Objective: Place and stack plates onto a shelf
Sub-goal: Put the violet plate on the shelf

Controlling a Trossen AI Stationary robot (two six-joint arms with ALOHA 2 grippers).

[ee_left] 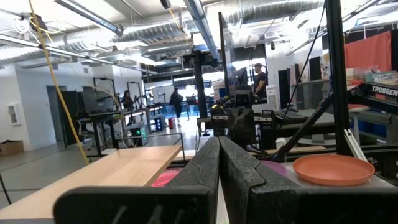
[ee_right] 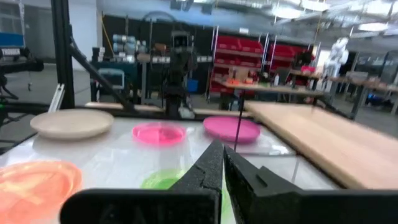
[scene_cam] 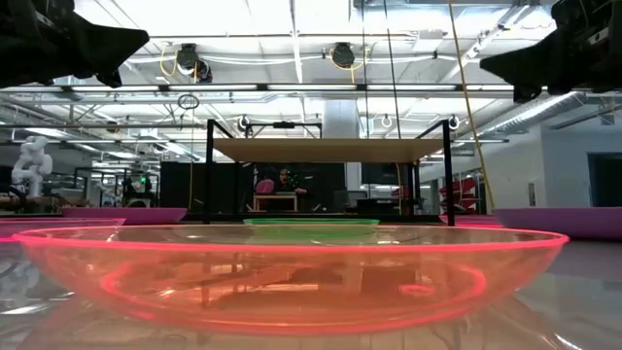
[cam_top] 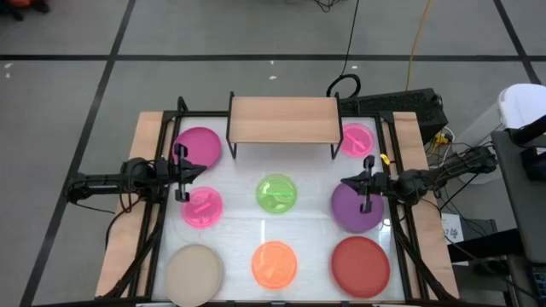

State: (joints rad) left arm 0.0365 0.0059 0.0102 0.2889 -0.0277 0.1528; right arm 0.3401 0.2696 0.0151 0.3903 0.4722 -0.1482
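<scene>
The light-wood shelf point(cam_top: 281, 119) stands on thin black legs at the table's far middle, with nothing on its board. Eight plates lie flat on the white tabletop: magenta point(cam_top: 198, 147), small pink point(cam_top: 202, 207), green point(cam_top: 277, 193), a second small pink point(cam_top: 357, 136), purple point(cam_top: 357, 207), beige point(cam_top: 194, 269), orange point(cam_top: 275, 263) and red point(cam_top: 360, 266). My left gripper point(cam_top: 182, 173) hovers shut between the magenta and the small pink plate. My right gripper point(cam_top: 367, 183) hovers shut over the purple plate's far edge. Each wrist view shows its own fingers closed together point(ee_left: 219, 168) point(ee_right: 222, 168).
A black frame point(cam_top: 158, 213) runs along the table's left and right sides, beside wooden side strips. The low view looks across the orange plate point(scene_cam: 292, 272) toward the green plate point(scene_cam: 311, 226) and the shelf point(scene_cam: 326, 149). Cables and equipment lie beyond the right edge.
</scene>
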